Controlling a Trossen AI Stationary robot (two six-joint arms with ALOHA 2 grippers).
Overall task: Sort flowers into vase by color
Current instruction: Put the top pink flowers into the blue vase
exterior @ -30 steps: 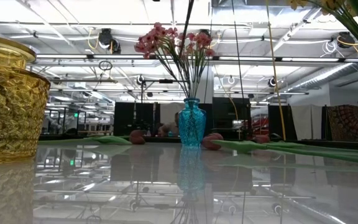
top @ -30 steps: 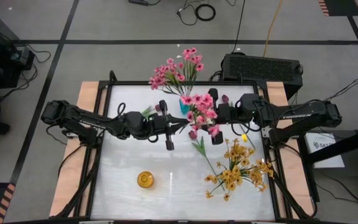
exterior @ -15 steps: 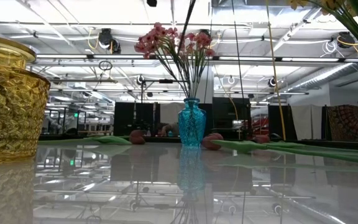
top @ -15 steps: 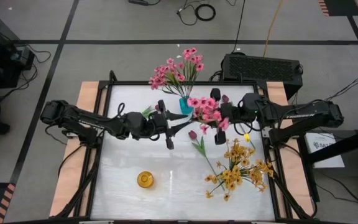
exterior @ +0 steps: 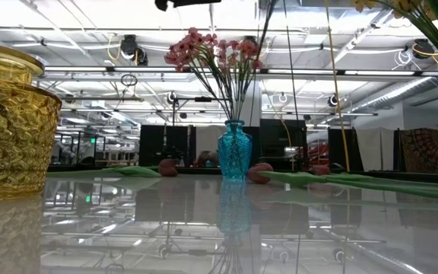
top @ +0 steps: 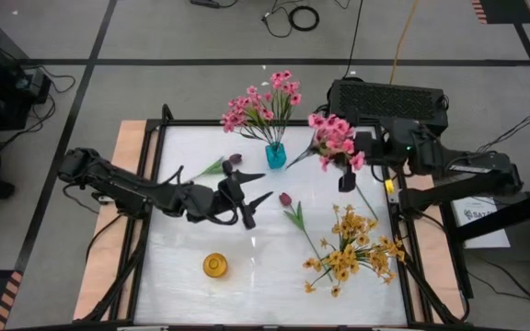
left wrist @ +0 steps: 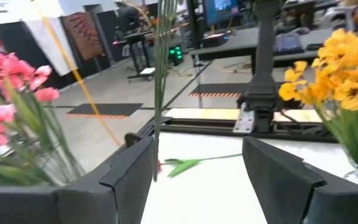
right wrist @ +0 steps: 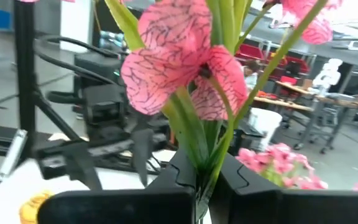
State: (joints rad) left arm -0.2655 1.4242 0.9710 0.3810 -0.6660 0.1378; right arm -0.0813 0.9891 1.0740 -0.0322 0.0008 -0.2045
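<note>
Pink blossom spray (top: 334, 138) sits clamped by its stem in your right gripper (top: 346, 175), fingers shut on it, lower stem end pointing away from the wrist toward the blue vase (top: 275, 155), which stands near, on its inboard side. Your left gripper (top: 251, 198) hangs open and empty, farther from that vase.

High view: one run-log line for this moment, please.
right gripper: shut on pink blossom spray, lifted | left gripper: open, empty | blue glass vase: holds pink flowers
</note>
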